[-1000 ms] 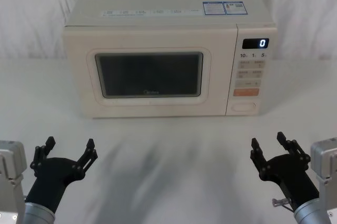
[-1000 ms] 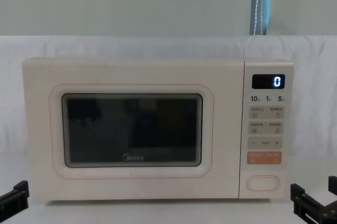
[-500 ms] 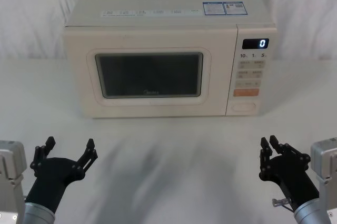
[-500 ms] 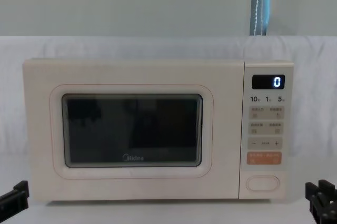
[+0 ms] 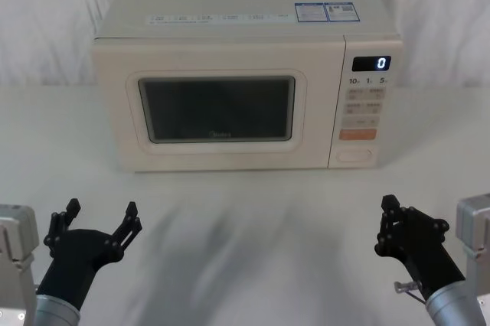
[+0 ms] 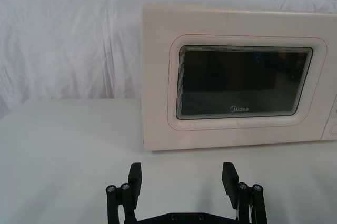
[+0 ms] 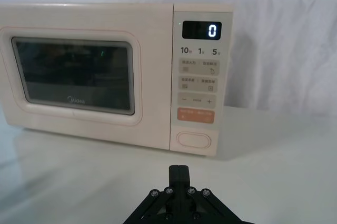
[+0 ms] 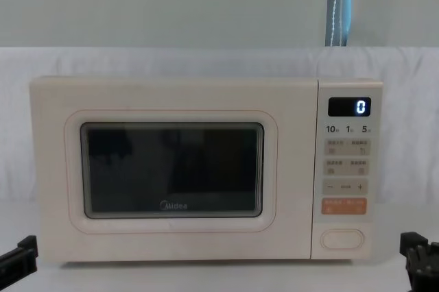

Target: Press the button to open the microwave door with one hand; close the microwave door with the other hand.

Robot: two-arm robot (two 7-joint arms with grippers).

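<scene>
Right gripper (image 5: pixel 390 211): fingers pinched together, well short of the button (image 5: pixel 354 154).
Left gripper (image 5: pixel 99 216): spread, parked.
Risk: drifting high hits the orange key (image 5: pixel 357 134).

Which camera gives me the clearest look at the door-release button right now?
The right wrist view: the button sits large and near centre, straight ahead of the shut right tool. The chest view shows it square-on but smaller; the head view shows it small, from above. The left wrist view catches just its edge.
</scene>
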